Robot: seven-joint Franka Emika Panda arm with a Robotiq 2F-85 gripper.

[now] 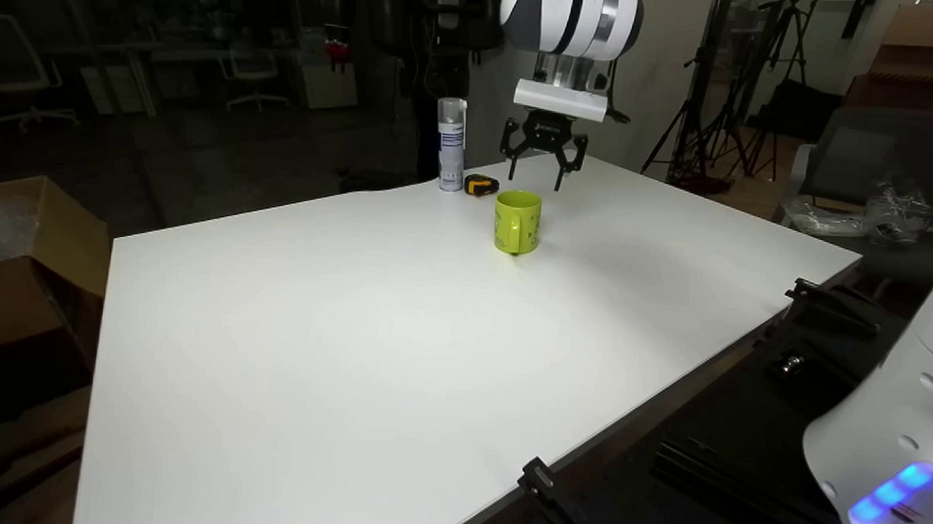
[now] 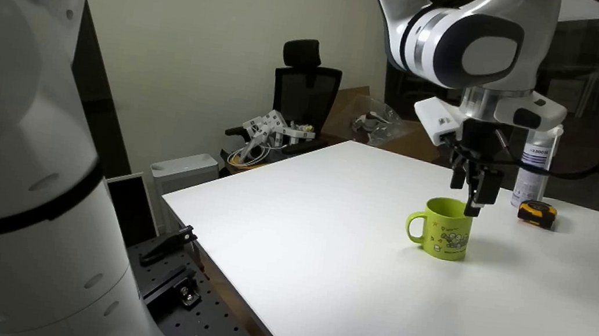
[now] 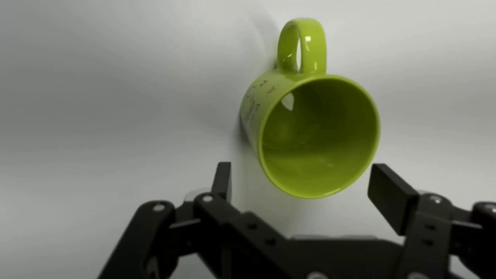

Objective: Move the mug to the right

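Observation:
The lime-green mug (image 1: 516,225) stands upright on the white table (image 1: 310,350), with printed drawings on its side. Its handle faces the camera in that exterior view and points left in an exterior view (image 2: 439,228). In the wrist view the mug (image 3: 319,128) shows its inside, with the handle pointing up the picture. My gripper (image 1: 534,182) is open, with nothing between its fingers, and points down above and behind the mug. In an exterior view the gripper (image 2: 465,200) overlaps the mug's rim. In the wrist view the open fingers (image 3: 300,170) straddle the mug's lower rim, apart from it.
A spray can (image 1: 451,145) and a yellow-black tape measure (image 1: 481,185) stand near the table's far edge, beyond the mug. They also show in an exterior view as the can (image 2: 533,171) and the tape measure (image 2: 537,213). Black clamps (image 1: 539,480) sit at the table's near edge.

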